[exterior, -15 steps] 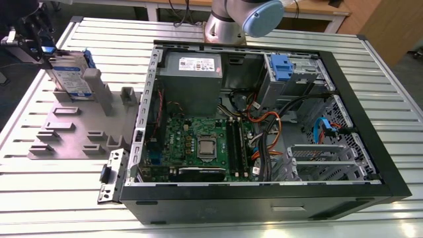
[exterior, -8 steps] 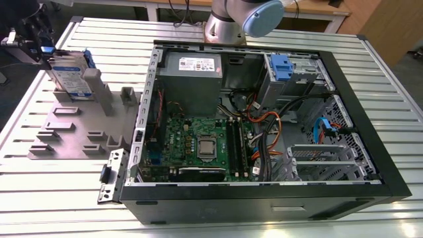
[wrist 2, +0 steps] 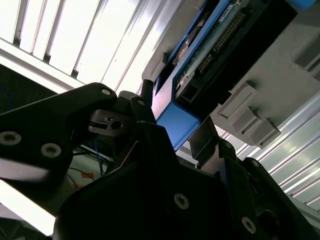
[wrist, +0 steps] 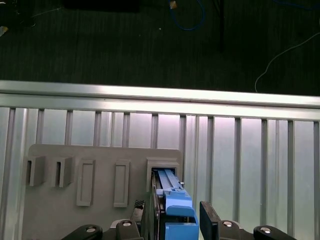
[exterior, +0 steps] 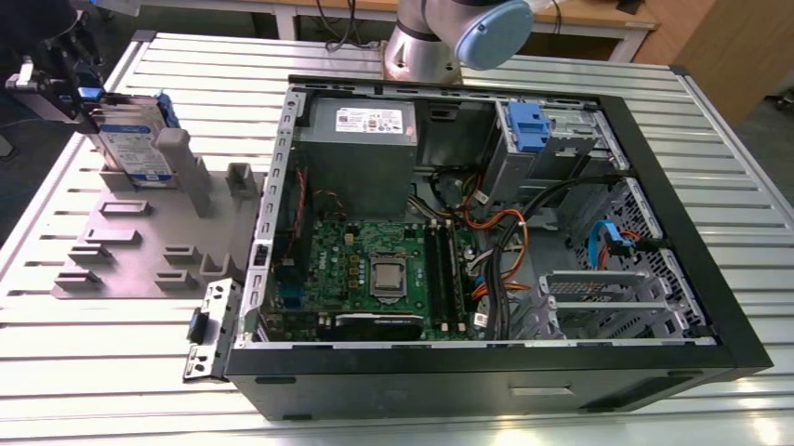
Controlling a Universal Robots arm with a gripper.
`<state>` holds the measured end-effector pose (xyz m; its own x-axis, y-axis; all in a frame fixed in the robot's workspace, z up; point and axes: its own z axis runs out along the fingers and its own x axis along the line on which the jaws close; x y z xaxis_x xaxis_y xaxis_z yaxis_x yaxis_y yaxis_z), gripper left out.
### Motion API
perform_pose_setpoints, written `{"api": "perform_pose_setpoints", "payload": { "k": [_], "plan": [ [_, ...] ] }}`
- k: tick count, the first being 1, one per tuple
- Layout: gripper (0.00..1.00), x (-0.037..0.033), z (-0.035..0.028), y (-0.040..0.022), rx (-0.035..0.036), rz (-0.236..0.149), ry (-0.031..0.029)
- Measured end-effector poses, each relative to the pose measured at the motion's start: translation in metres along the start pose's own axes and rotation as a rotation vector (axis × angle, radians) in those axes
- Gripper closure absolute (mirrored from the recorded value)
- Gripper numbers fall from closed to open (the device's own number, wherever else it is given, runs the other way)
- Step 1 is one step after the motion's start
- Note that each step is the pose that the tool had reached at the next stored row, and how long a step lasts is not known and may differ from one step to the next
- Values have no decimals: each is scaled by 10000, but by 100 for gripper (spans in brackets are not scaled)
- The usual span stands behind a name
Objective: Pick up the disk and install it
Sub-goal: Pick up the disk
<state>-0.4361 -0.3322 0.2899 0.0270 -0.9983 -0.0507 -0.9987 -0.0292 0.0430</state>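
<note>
Silver disk (exterior: 130, 144), blue carrier (wrist: 176, 200) (white-blue label), upright in grey stand (exterior: 137, 243), claw (wrist: 178, 220) parted loosely astride it

A ribbed, silver metal counter (exterior: 732, 186) carries two things. An open black computer case (exterior: 496, 376) lies on its side across the middle and the exterior view's right. Just beside it, on the exterior view's left, rests a flat grey fixture plate (exterior: 130, 246) with raised slots.
</note>
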Motion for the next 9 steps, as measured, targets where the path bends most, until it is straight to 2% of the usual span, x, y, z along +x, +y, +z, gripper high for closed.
{"api": "perform_pose_setpoints", "payload": {
  "k": [9],
  "plan": [
    [45,-6,3,-1,-1,-3,0]
  ]
}}
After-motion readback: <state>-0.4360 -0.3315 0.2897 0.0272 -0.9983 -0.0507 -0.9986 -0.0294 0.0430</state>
